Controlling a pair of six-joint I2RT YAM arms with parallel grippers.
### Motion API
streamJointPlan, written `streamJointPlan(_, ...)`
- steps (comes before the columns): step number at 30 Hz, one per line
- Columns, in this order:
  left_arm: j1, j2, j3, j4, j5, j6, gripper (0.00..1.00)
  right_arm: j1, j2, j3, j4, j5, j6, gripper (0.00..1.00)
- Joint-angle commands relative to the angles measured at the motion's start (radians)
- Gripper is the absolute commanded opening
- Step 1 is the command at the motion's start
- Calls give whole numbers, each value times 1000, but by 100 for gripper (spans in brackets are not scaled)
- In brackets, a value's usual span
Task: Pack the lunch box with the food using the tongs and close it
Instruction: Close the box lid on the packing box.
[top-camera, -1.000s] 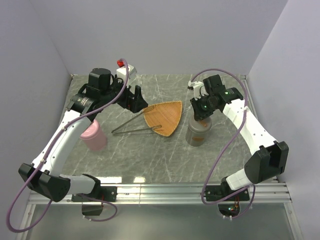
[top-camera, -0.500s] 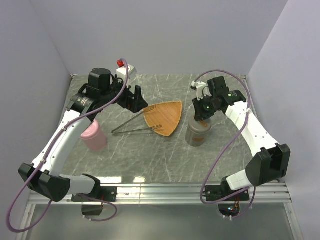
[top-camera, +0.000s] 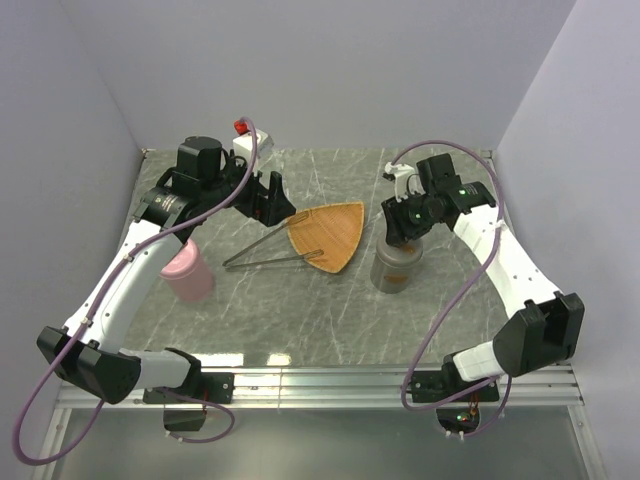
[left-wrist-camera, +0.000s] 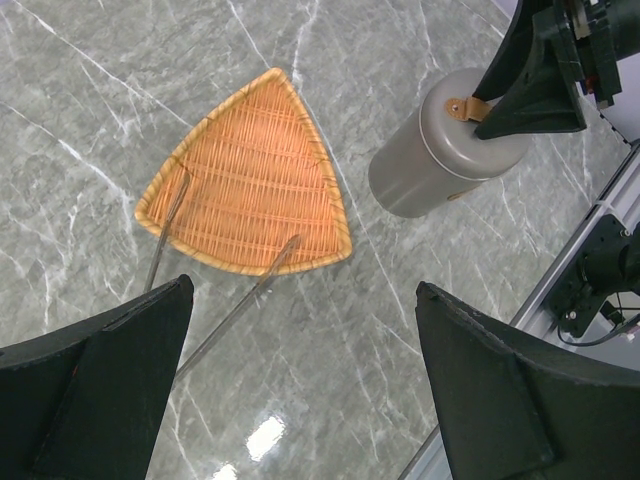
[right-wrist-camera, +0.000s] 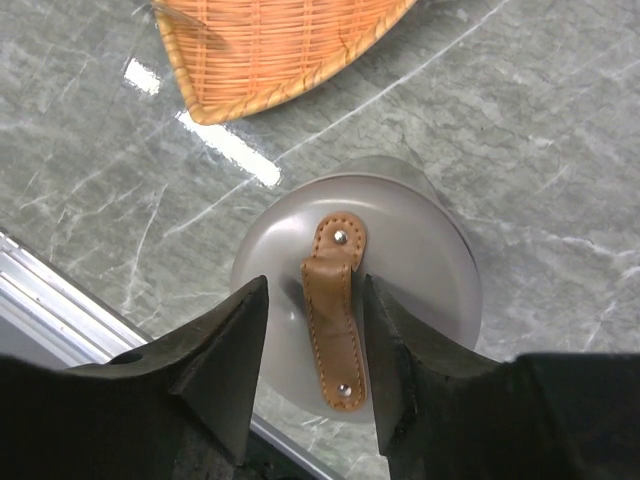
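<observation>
The lunch box (top-camera: 397, 265) is a grey cylinder with its lid on, right of the plate. A brown leather strap (right-wrist-camera: 335, 300) runs across the lid (right-wrist-camera: 430, 270). My right gripper (right-wrist-camera: 315, 285) hovers right over the lid, open, one finger on each side of the strap, with a gap on the left side. The tongs (top-camera: 265, 250) lie on the table, their tips resting on the orange woven plate (top-camera: 330, 235). Above the tongs' arms (left-wrist-camera: 240, 305) my left gripper (left-wrist-camera: 305, 290) is wide open and holds nothing. The food is out of view; the plate (left-wrist-camera: 250, 175) is bare.
A pink cup-like container (top-camera: 187, 272) stands at the left, beside the left arm. A white part with a red top (top-camera: 243, 140) sits on my left arm's wrist. The table's metal rail (top-camera: 320, 380) runs along the front.
My right gripper's jaws have spread apart around the lid's strap. The left arm, tongs and plate have not moved.
</observation>
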Motion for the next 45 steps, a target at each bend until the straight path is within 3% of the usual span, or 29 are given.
streamJointPlan(1,6,-23,20,16,28,6,99,-6,-52,19,-19,22,-2,52)
streamJointPlan(11,8,-23,20,13,29,9,99,-4,-100,73,-71,142,-39,63)
streamJointPlan(28,8,-10,24,16,26,10,99,12,-49,-180,-28,139,-40,62)
streamJointPlan(45,11,-16,17,16,26,13,100,57,-52,-179,-56,197,-37,61)
